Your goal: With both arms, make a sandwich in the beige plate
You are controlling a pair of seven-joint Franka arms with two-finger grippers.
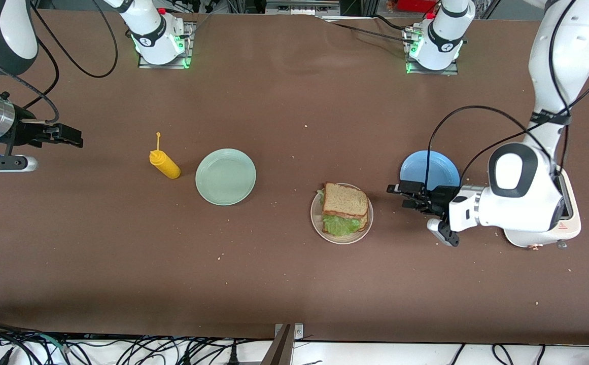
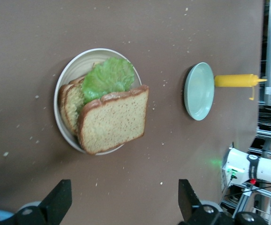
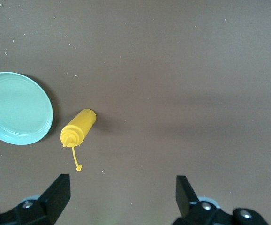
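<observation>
Front view: the sandwich (image 1: 344, 207) sits assembled on the beige plate (image 1: 316, 223), one stack of two bread slices with lettuce (image 1: 339, 224) sticking out at the edge nearer the camera. The left pincer (image 1: 400, 195) hangs just beside the beige plate, toward the left arm's end of the worktop (image 1: 294, 284), jaws spread and holding nothing; it partly covers the blue plate (image 1: 428, 167). The right pincer (image 1: 73, 138) waits well apart from the beige plate, at the right arm's end, also spread and empty. The left arm is clearly the nearer one. Count: three plates (beige, blue, pale green plate (image 1: 226, 176)), one mustard bottle (image 1: 165, 165) standing beside the green plate.

Left wrist view: the sandwich lies straight ahead of the open fingers (image 2: 56, 200), between their lines. The top slice is skewed off the lower one, lettuce showing at one side.

Right wrist view: only the green plate and the bottle, ahead of the open fingers (image 3: 56, 194); no task item.

Judgement: stack looks complete; any remaining move would be squaring the top slice, left arm.
</observation>
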